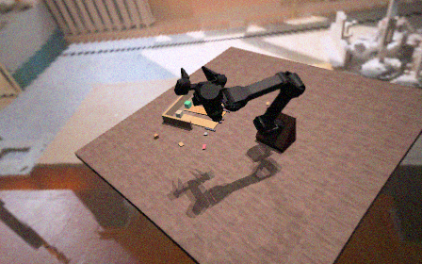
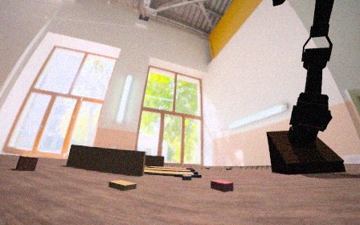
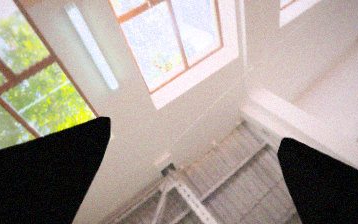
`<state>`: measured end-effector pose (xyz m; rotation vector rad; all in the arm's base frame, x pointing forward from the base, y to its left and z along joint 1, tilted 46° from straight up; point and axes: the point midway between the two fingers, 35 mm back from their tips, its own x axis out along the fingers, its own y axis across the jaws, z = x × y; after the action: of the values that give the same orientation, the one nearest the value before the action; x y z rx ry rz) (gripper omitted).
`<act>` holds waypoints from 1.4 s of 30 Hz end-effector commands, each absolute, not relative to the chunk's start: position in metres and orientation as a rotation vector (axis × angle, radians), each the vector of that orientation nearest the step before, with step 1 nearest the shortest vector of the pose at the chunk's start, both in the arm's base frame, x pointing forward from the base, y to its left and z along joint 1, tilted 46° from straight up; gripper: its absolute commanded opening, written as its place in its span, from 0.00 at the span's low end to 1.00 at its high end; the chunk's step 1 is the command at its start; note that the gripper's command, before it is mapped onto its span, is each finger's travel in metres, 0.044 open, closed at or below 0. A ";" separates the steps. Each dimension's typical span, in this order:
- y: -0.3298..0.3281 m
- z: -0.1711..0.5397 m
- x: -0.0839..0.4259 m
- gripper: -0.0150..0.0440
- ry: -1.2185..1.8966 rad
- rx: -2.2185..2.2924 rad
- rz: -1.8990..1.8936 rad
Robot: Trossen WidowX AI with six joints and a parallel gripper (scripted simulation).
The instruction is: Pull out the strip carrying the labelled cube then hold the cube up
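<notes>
While the jaws gape wide, grasping nothing and tilted upward toward the ceiling, the strips lie below them on the tabletop. A green cube, perhaps the labelled one, sits at their far end.

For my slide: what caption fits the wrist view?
Open gripper tilted upward, nothing between its jaws, facing windows and ceiling.

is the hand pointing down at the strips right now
No, the hand points upward, and the wrist view shows only wall, windows and ceiling between its fingers.
</notes>
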<state>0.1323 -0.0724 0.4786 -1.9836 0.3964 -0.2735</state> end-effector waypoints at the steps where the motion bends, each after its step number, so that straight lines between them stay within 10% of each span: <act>1: -0.070 0.479 0.133 0.93 0.389 -1.979 -0.280; 18: 0.064 0.421 0.270 0.93 -0.022 -1.599 -0.151; 42: 0.016 0.190 0.363 0.93 0.363 -0.369 0.410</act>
<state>0.3626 0.0399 0.2463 -0.7626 0.2167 0.3303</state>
